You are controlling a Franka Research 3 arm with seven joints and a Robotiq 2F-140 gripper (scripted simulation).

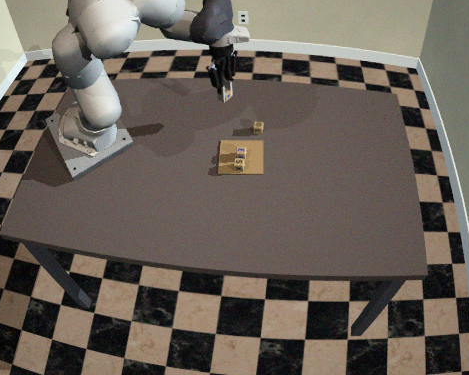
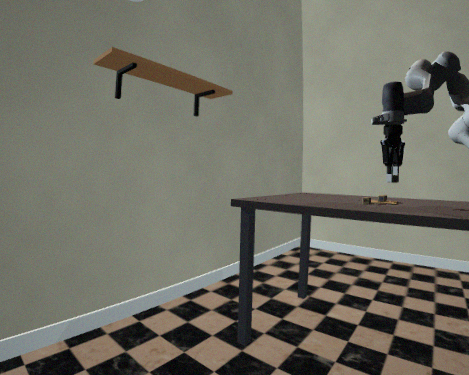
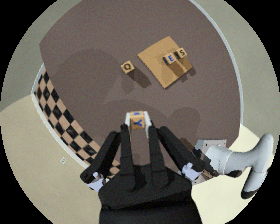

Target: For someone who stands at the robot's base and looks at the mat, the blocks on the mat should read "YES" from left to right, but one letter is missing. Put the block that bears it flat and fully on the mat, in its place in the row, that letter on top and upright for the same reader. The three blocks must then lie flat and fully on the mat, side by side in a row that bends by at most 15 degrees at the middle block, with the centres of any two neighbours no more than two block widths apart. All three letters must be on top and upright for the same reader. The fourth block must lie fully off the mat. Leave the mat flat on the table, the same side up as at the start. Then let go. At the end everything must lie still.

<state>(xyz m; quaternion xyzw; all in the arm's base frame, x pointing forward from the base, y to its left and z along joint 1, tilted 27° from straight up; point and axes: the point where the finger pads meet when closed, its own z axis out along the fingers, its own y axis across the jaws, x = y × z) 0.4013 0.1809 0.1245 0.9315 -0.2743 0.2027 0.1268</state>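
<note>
Holding the lettered block [image 1: 227, 95] above the tabltop, the nearly shut fingers grip it. The E [image 1: 242, 151] and S [image 1: 239, 163] blocks occupy the mat [image 1: 254, 167]; placement remains. The fourth block [image 1: 258, 127] lies off-mat.

Table [image 1: 309, 215] top is dark brown on dark grey legs; mat [image 1: 254, 164] is tan, and the blocks are tan wood with blue letters on the E block [image 1: 242, 151] and held block, black on the S block [image 1: 239, 164] and loose block [image 1: 258, 127]. Arm [image 1: 99, 30] is white/light grey with a black wrist and black gripper [image 1: 226, 92], on a grey base plate [image 1: 76, 167]. Floor [image 1: 184, 325] is black/tan checker, walls olive-beige, baseboard white, shelf [image 2: 159, 74] orange-brown on black brackets.
</note>
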